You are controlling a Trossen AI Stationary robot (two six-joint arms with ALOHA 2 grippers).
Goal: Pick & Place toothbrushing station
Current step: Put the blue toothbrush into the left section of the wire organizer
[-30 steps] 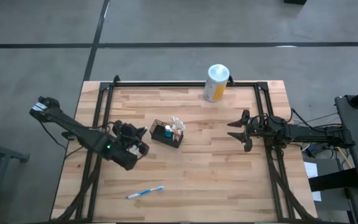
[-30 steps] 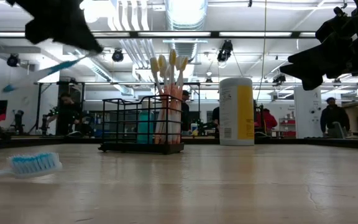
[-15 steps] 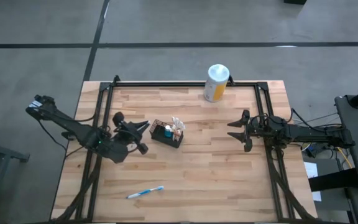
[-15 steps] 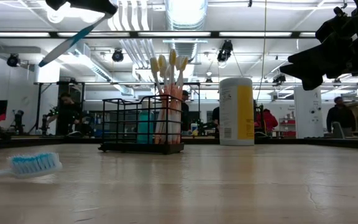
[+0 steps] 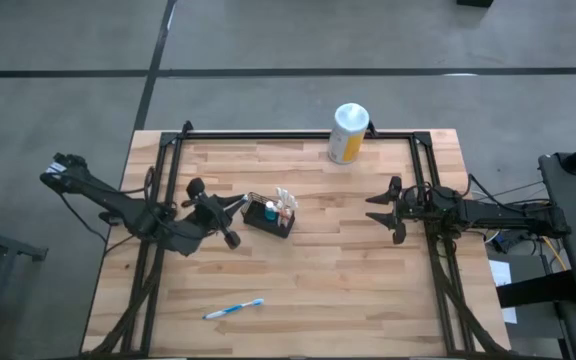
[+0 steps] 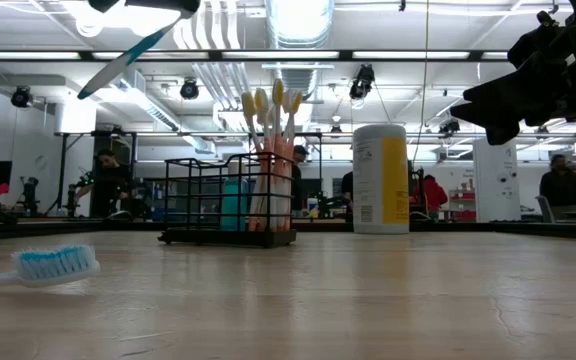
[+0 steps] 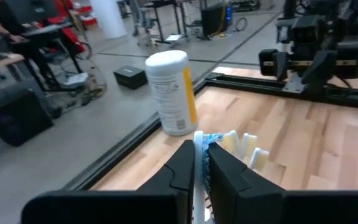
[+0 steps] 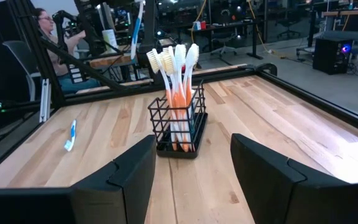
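Toothbrushing station [image 5: 269,215] sits near the table [image 5: 348,290] centre, a bit toward the left arm's side. It's a small black wire-mesh basket, rectangular, low walls, open grid you can see straight through in the low view [image 6: 230,199]. A bundle of upright toothbrushes [image 8: 176,93] with orange-and-white handles and pale heads stands at one end, heads well above the rim. Something blue-teal [image 6: 234,203] sits inside next to them; can't tell what it is. Basket stands flat on the wood, angled slightly against the table edges.

Left gripper [image 5: 225,211] is just beside the basket on its left, raised above the table. Jaws are clamped on a blue-and-white toothbrush [image 6: 128,62] that hangs tilted, handle end low in the low view. In the left wrist view the fingers [image 7: 185,167] pinch the handle with the brush head [image 7: 211,140] sticking out ahead, over the basket's brushes.

Right gripper [image 5: 385,211] is at the table's right side, well apart from the basket, jaws spread wide, nothing in them.

Second blue toothbrush [image 5: 234,309] lies flat near the front edge. White-topped yellow-labelled canister [image 5: 348,133] stands at the far edge.
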